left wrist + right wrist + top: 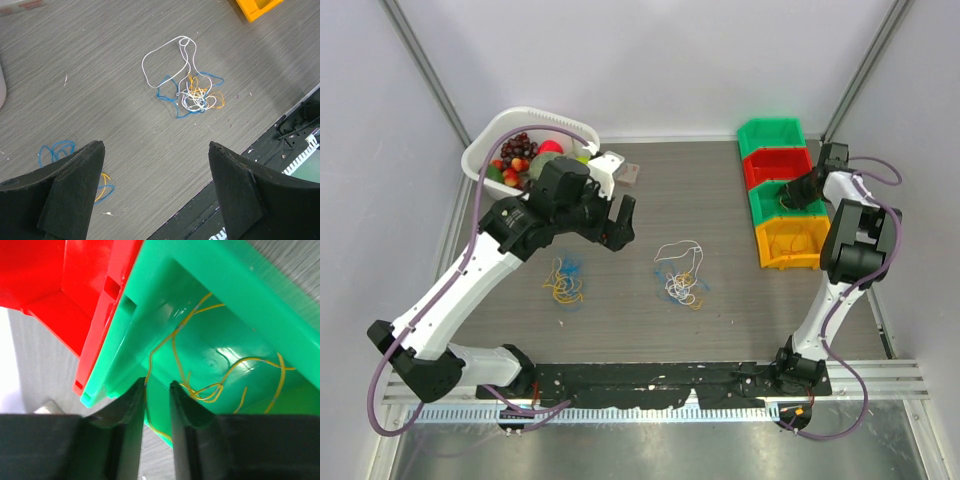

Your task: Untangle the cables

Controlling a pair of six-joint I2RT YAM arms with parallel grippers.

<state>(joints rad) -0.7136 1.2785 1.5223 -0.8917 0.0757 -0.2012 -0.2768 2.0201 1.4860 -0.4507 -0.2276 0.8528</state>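
1. The left end effector [156,147] hangs above the grey wood-grain counter [100,75]. Its two black fingers [75,185] are spread wide, with nothing between them.
2. A tangle of thin white, blue and orange cables [192,92] lies on the counter ahead of this end effector. It is roughly in line with the gap and well apart from both fingers. One white loop reaches out from the far side of the tangle.
3. A smaller bundle of blue and yellow cables [60,150] lies near one finger, which partly hides it in the wrist view. From above, this bundle lies apart from the tangle, on its left.
4. The right end effector [157,385] is at the row of plastic bins. Its tips are at the rim of a glossy green plastic bin [250,300], which stands against a red plastic bin [50,285].
5. Its fingers are parted by only a narrow gap.
6. A thin yellow cable [225,375] lies curled inside the green bin. One strand comes down into that gap and sits close against one finger. The gap is wider than the strand, so the strand is not pinched.
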